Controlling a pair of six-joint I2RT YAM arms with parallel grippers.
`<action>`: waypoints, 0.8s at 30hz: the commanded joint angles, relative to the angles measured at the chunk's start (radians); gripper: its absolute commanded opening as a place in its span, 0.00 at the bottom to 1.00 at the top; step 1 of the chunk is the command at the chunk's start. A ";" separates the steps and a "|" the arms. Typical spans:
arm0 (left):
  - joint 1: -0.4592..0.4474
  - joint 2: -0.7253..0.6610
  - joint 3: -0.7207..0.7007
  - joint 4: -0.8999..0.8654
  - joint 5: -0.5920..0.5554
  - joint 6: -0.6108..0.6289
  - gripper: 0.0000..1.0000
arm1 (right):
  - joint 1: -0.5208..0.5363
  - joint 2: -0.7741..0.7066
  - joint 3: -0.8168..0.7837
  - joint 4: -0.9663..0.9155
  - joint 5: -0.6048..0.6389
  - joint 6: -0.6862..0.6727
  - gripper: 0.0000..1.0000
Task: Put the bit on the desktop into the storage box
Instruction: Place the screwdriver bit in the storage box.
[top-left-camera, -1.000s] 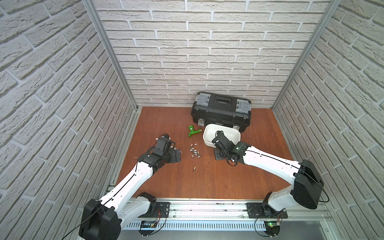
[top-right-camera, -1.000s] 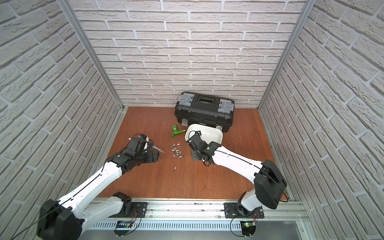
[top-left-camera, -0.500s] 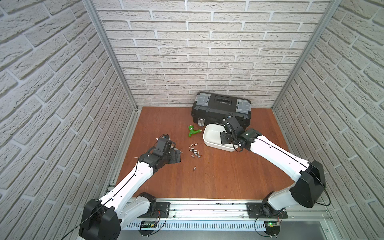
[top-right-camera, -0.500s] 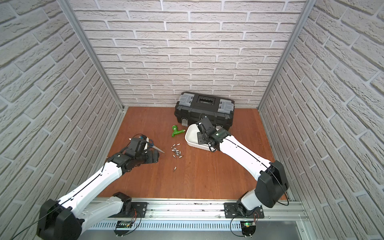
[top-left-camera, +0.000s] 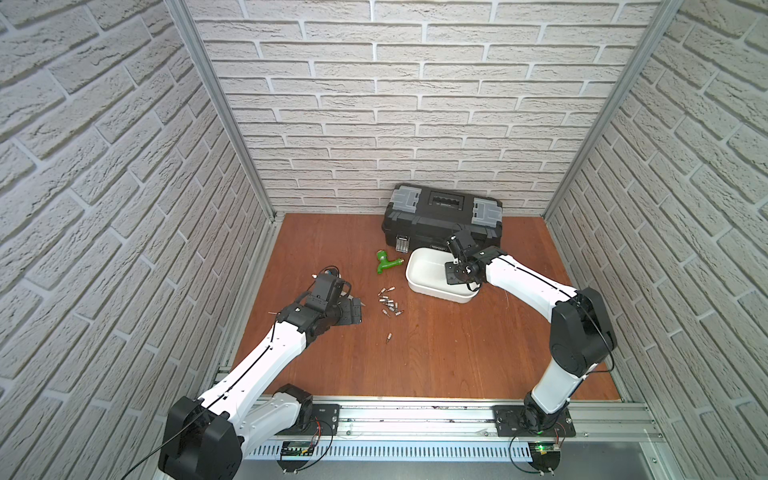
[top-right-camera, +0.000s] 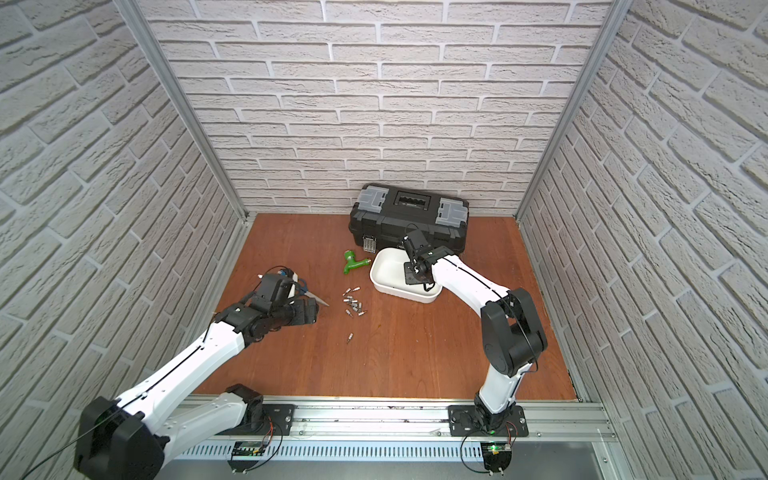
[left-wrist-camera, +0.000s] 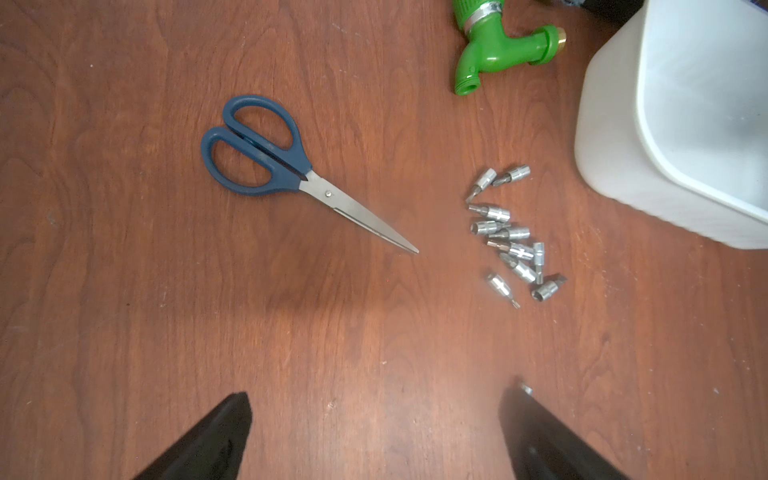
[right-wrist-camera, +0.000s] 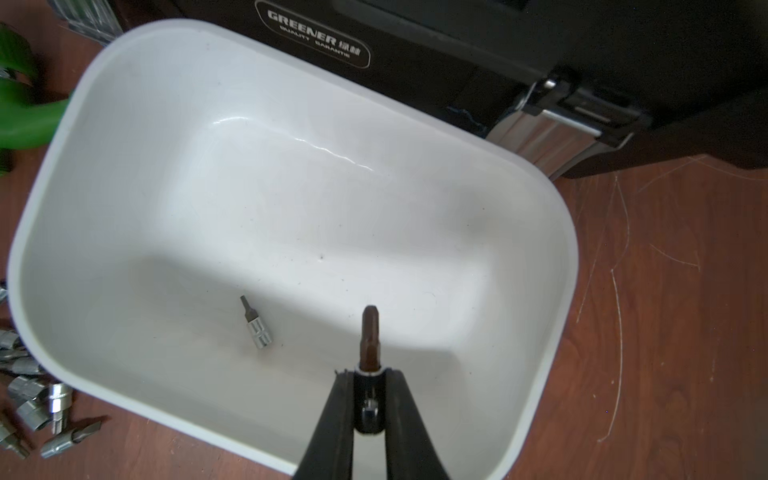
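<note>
Spreading reddish-brown, the surface (top-left-camera: 436, 353) carries the white storage box (right-wrist-camera: 124, 124); the left gripper (left-wrist-camera: 380, 392) gapes released well apart from it, the right gripper (right-wrist-camera: 369, 376) above its floor clenches a brown-tipped bit (right-wrist-camera: 369, 332), chrome base mostly hidden between jaws

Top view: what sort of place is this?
Probably a staged robot test cell, not a real workshop: brick-pattern panels enclose a wood-grain desktop, and the left arm and right arm mount on an aluminium rail along its front edge.
</note>
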 joint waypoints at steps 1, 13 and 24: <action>-0.006 0.014 0.025 0.005 -0.008 0.009 0.99 | -0.007 0.027 0.030 0.044 -0.025 0.002 0.09; -0.008 0.014 0.030 -0.003 -0.010 0.016 0.98 | -0.016 0.125 0.048 0.054 -0.025 0.002 0.09; -0.008 0.033 0.035 -0.001 -0.011 0.027 0.99 | -0.015 0.176 0.039 0.056 -0.020 -0.006 0.11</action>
